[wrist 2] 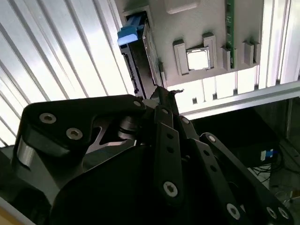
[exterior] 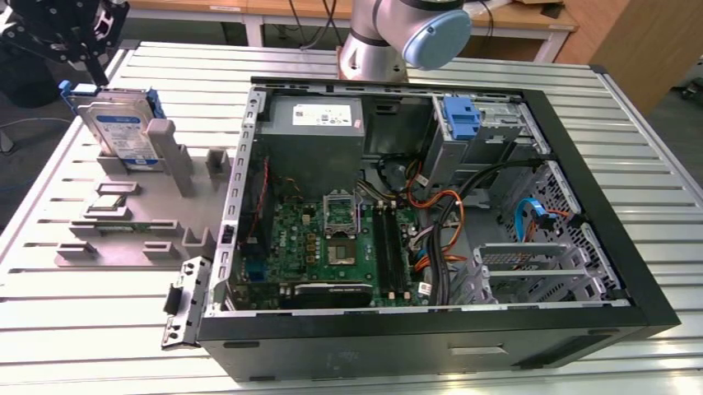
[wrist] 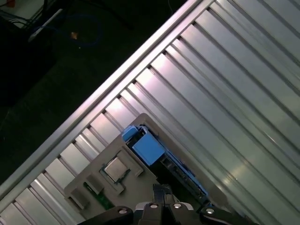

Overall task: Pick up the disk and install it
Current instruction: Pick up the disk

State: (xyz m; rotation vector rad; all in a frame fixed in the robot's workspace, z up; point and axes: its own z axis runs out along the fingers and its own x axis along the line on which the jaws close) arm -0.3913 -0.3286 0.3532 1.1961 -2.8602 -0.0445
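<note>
The disk (exterior: 115,127) stands on edge in a slot of a grey fixture (exterior: 193,185) at the exterior view's left, its white-and-blue label facing the camera and its blue bracket around the edges. My gripper (exterior: 97,76) hangs just above the disk's top edge, apart from it, its fingers drawn together on nothing. In both wrist views the disk's blue-capped end (wrist 2: 130,33) (wrist: 147,147) lies just past the fingertips (wrist 2: 161,93) (wrist: 161,190).
An open black computer case (exterior: 439,333) lies flat on the slatted metal table (exterior: 615,107), with the motherboard (exterior: 329,247), cables and a blue-latched drive bay (exterior: 462,115) exposed. The grey fixture also holds a processor chip (wrist 2: 198,59) and a memory stick (wrist 2: 229,23). The table edge (wrist: 98,101) runs beside the fixture.
</note>
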